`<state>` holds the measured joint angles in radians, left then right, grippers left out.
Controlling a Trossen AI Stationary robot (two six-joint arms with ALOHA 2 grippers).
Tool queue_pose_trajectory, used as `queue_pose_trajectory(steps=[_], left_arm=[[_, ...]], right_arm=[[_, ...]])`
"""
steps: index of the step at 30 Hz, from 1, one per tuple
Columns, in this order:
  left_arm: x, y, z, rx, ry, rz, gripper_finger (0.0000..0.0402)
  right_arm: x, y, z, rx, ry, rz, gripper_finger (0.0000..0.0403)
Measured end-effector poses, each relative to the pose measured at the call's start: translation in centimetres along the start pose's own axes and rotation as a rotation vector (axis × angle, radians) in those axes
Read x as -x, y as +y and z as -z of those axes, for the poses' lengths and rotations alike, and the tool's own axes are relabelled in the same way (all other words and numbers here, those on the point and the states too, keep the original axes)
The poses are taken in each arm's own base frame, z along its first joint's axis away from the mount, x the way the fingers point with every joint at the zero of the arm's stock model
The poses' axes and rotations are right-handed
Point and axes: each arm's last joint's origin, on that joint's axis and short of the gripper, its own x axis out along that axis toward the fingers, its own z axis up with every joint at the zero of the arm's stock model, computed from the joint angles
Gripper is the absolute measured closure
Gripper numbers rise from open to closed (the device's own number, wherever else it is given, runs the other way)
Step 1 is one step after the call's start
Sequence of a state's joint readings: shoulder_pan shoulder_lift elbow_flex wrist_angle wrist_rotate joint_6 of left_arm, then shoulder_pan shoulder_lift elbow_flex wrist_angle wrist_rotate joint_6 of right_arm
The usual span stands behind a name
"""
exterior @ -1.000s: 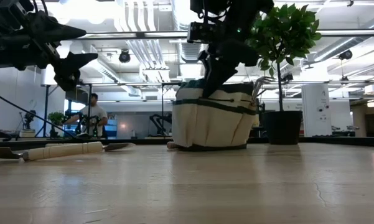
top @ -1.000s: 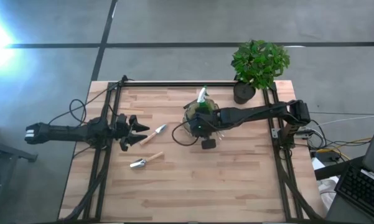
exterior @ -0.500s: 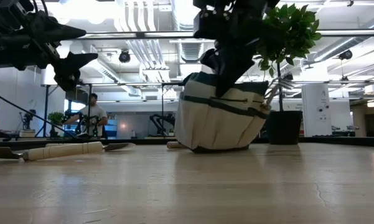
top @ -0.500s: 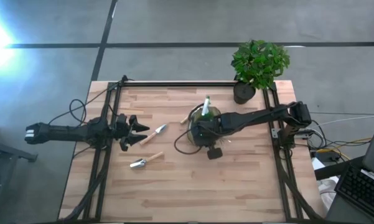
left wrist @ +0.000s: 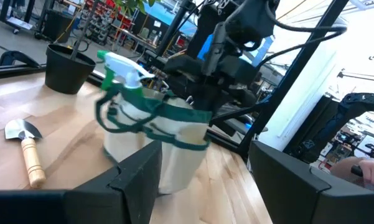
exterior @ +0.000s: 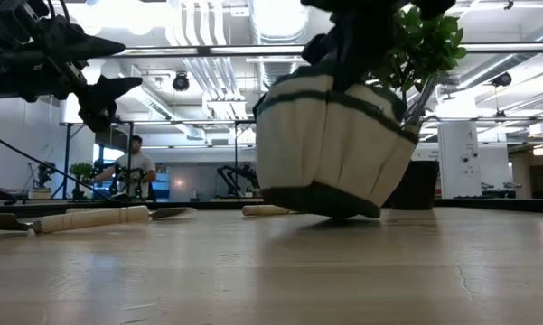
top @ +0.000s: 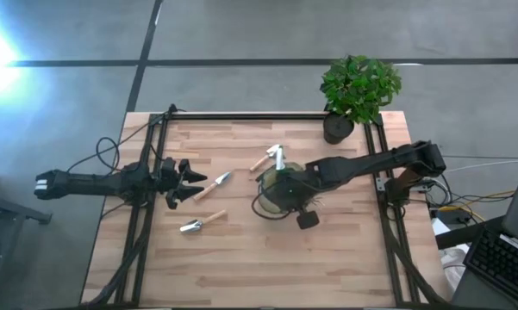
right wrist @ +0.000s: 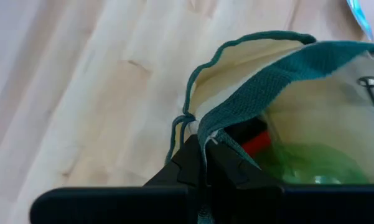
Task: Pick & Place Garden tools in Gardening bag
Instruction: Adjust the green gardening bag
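Wooden tabletop (top: 241, 267): two trowels (top: 202, 224) lie near the left gripper (top: 192, 181), held open above them. Mid-table, the gardening bag (top: 280, 191) is tilted, its rim pinched by the closed right gripper (right wrist: 204, 163). Potted plant (top: 355, 90) behind.

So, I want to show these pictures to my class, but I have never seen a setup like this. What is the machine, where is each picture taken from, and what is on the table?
It is a robot with two dark arms at a wooden table. One camera looks straight down, one sits at table height, and one rides on each wrist.

The right gripper is shut on the green rim of a cream fabric bag, which the low camera shows tilted, one side off the table. A spray bottle stands in it.

The left gripper is open and hangs over the table's left side, holding nothing. Two small trowels with wooden handles lie near it, and another wooden handle lies behind the bag. A potted plant stands at the far right corner.
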<state>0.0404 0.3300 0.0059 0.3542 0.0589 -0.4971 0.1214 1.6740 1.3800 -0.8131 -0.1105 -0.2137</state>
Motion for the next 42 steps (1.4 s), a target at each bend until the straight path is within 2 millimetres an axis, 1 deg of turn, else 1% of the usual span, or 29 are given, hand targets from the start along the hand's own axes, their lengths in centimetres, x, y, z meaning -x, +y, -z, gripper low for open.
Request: queue_pose_trajectory(steps=[5,13,18,33,37,42], left_arm=[[0.0,0.0,0.0,0.0,0.0,0.0,0.0156],[0.0,0.0,0.0,0.0,0.0,0.0,0.0156],[0.0,0.0,0.0,0.0,0.0,0.0,0.0156],[0.0,0.0,0.0,0.0,0.0,0.0,0.0156],[0.0,0.0,0.0,0.0,0.0,0.0,0.0156],[0.0,0.0,0.0,0.0,0.0,0.0,0.0156]], right_arm=[[0.0,0.7,0.0,0.002,0.004,-0.013,0.0394],[-1.5,1.9,1.3,-0.021,0.067,-0.04,0.0394],[-2.2,2.1,2.1,-0.036,0.098,-0.046,0.0394],[-2.4,2.3,2.3,-0.035,0.109,-0.038,0.0393],[-2.3,2.3,2.2,-0.038,0.11,-0.037,0.0375],[-2.1,2.3,1.9,-0.042,0.1,-0.034,0.0335]])
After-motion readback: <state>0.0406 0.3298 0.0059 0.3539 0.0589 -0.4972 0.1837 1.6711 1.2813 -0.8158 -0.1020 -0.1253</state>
